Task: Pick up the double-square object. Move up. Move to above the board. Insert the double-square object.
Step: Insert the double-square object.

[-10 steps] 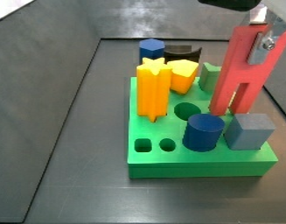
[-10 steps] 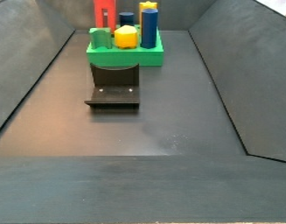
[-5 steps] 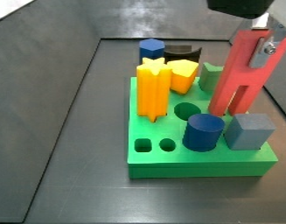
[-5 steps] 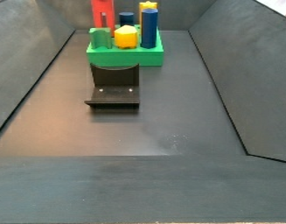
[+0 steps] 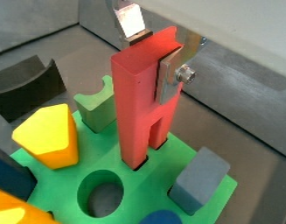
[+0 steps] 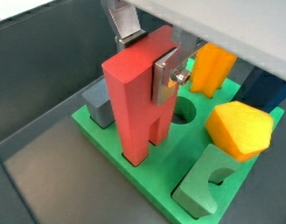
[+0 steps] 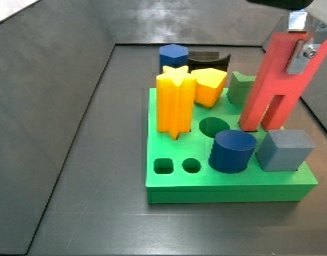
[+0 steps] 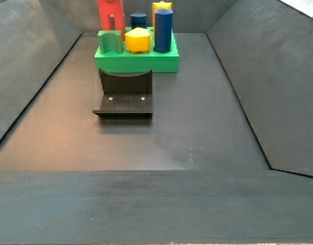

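The red bar (image 5: 143, 96) stands upright with its forked lower end in the green board (image 5: 215, 210), near the board's edge. The tool (image 5: 153, 54) grips the bar at its upper end: in both wrist views one silver finger (image 5: 177, 63) lies flat against one face of the bar, and a second finger (image 5: 131, 19) shows behind the top on the opposite face (image 6: 129, 26). In a side view the bar (image 7: 277, 80) rises well above every other piece, with a finger plate (image 7: 310, 45) against its upper part; the tool body is cut off at the frame edge. On the board (image 7: 173, 185) in that view stand an orange star peg (image 7: 175, 102), a blue cylinder (image 7: 233, 151) and a grey-blue cube (image 7: 285, 149), the last two just beside the bar's foot; a round hole and two small holes remain open. A yellow block (image 5: 48, 136) and a pale green notched block (image 5: 101, 103) sit on the board near the bar. A dark curved piece (image 5: 26, 86) lies off the board. In a side view the board (image 8: 137, 63) sits at the far end of the dark floor (image 8: 159, 144), with the fixture (image 8: 124, 101) just in front of it and the bar (image 8: 109, 13) standing midway along the board's left edge.
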Robot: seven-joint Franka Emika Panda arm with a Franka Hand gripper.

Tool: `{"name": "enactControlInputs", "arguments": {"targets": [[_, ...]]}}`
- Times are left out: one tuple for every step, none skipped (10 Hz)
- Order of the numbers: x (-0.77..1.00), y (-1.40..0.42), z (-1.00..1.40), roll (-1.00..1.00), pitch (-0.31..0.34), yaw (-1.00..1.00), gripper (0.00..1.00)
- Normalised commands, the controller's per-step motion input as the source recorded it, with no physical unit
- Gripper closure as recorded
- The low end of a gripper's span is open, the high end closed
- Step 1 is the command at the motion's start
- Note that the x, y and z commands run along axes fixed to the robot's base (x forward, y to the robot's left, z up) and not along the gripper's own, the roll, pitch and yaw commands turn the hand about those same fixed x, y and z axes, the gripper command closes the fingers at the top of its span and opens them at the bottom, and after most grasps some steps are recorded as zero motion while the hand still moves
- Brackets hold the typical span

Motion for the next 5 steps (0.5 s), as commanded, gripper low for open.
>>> {"name": "enactControlInputs", "arguments": {"targets": [[0.32, 0.10, -0.37, -0.09, 0.219, 0.00, 1.00], [0.13, 0.00, -0.45, -0.10, 0.141, 0.00, 1.00], [0.00, 0.00, -0.52, -0.04, 0.056, 0.00, 1.00], [-0.03, -0.12, -0.48, 0.00, 0.029, 0.00, 1.00], [0.00, -0.15, -0.43, 0.00, 0.027, 0.07, 1.00]]}}
